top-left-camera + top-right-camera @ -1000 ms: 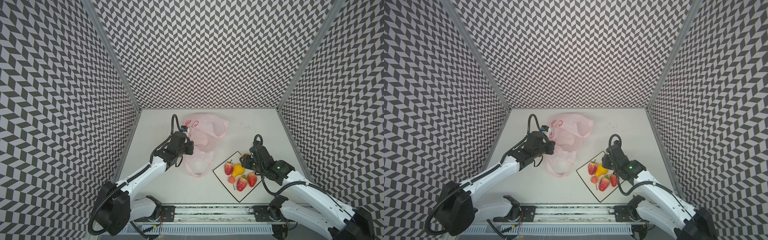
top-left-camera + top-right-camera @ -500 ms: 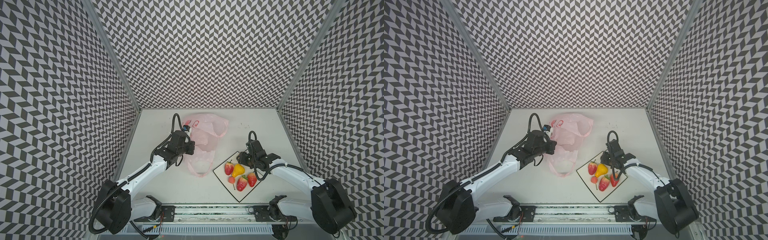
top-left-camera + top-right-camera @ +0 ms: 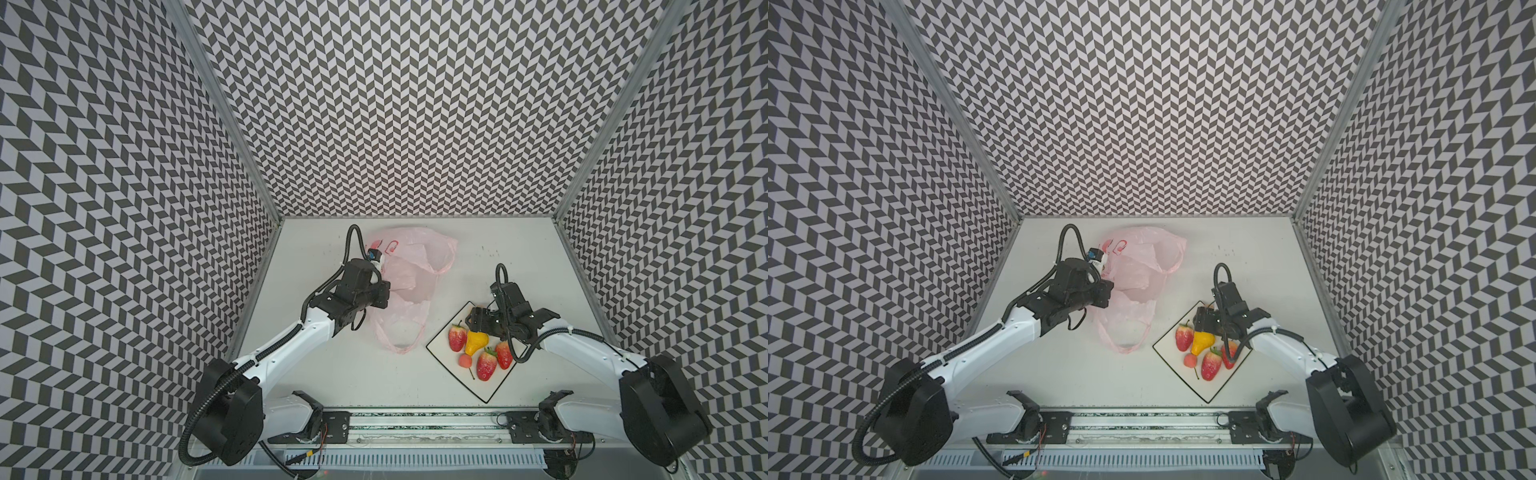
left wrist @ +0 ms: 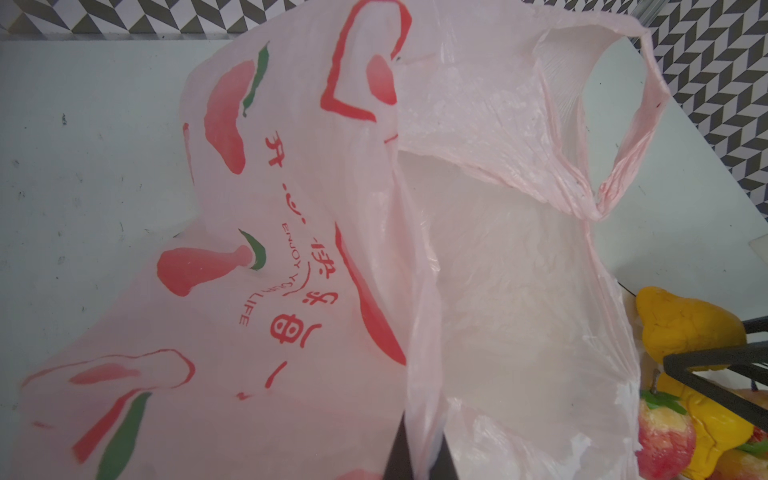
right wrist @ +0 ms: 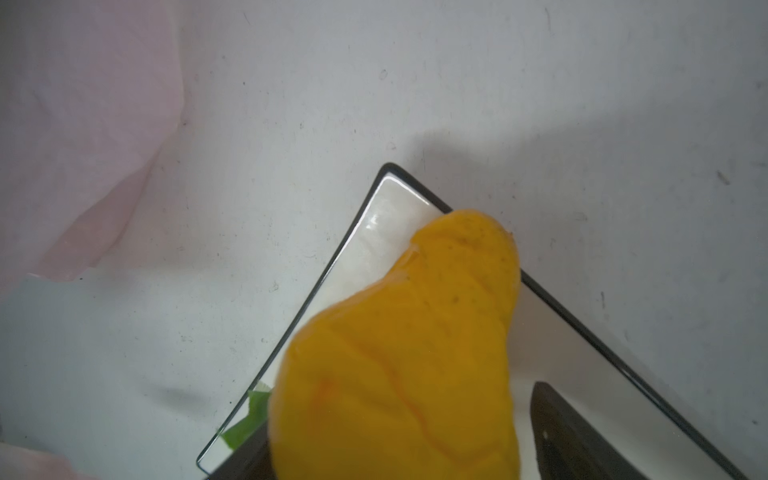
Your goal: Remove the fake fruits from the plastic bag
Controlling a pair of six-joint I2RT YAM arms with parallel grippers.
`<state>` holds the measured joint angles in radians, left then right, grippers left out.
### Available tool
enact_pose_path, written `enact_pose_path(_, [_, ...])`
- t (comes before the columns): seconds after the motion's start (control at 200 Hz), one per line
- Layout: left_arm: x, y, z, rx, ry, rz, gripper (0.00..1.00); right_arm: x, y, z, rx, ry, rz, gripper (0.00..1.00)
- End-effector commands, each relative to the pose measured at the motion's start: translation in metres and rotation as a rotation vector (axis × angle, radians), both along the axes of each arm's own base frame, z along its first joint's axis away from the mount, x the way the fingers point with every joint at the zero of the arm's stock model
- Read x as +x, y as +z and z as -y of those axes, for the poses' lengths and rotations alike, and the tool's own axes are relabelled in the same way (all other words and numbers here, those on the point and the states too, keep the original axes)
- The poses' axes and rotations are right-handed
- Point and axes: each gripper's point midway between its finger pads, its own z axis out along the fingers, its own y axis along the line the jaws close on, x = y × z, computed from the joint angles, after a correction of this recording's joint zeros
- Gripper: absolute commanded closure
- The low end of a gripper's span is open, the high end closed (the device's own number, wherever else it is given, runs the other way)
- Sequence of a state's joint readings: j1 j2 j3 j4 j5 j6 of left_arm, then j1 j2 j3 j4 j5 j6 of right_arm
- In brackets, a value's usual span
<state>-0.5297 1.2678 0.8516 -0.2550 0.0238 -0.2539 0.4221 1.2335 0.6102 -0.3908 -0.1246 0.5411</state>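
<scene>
The pale-pink plastic bag (image 3: 409,270) (image 3: 1142,266) lies crumpled at the back of the table. My left gripper (image 3: 384,291) (image 4: 422,453) is shut on a fold of the bag's rim (image 4: 419,374). My right gripper (image 3: 476,322) (image 5: 399,440) stands open over the far corner of the white board (image 3: 486,390) (image 5: 382,224). A yellow pear (image 5: 407,353) (image 4: 685,328) sits between its jaws, with a gap at one finger (image 5: 557,424). On the board lie another yellow pear (image 3: 476,341), three strawberries (image 3: 457,337) (image 3: 486,364) (image 3: 504,354) and a cherry (image 3: 465,360).
Chevron-patterned walls close the table in on three sides. A silver-grey rail (image 3: 415,428) with both arm bases runs along the front edge. The bag's loose handle loop (image 3: 399,345) reaches toward the board's left edge.
The right arm has swung in over the board's far corner, and its jaws have widened around the yellow pear. The left gripper keeps its hold on the bag, almost unmoved.
</scene>
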Motion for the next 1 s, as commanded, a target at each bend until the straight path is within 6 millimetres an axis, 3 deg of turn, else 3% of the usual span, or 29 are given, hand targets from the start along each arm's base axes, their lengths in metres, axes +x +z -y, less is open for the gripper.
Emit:
enact_pose_path(0.0, [0.004,0.010,0.002,-0.016,-0.001,0.013,0.81,0.002,0.019,0.005,-0.009,-0.004,0.063,0.12])
enact_pose_path(0.235, [0.001,0.021,0.002,-0.049,0.002,0.041,0.24,0.017,0.069,0.025,-0.036,-0.104,0.248,0.03])
enact_pose_path(0.356, [-0.001,0.038,0.003,-0.082,-0.007,0.077,0.09,0.030,0.106,0.052,-0.087,-0.228,0.427,0.00])
enact_pose_path(0.521, [-0.009,0.083,0.002,-0.149,-0.024,0.162,0.00,0.050,0.161,0.086,-0.158,-0.393,0.640,0.00])
enact_pose_path(0.731, [-0.024,0.159,-0.026,-0.212,0.069,0.338,0.00,0.082,0.180,0.122,-0.225,-0.525,0.728,0.00])
enact_pose_path(0.866, [-0.026,0.198,-0.072,-0.211,0.288,0.456,0.00,0.096,0.176,0.159,-0.270,-0.628,0.780,0.00])
enact_pose_path(0.997, [-0.021,0.200,-0.131,-0.166,0.580,0.515,0.00,0.099,0.164,0.194,-0.365,-0.731,0.864,0.01])
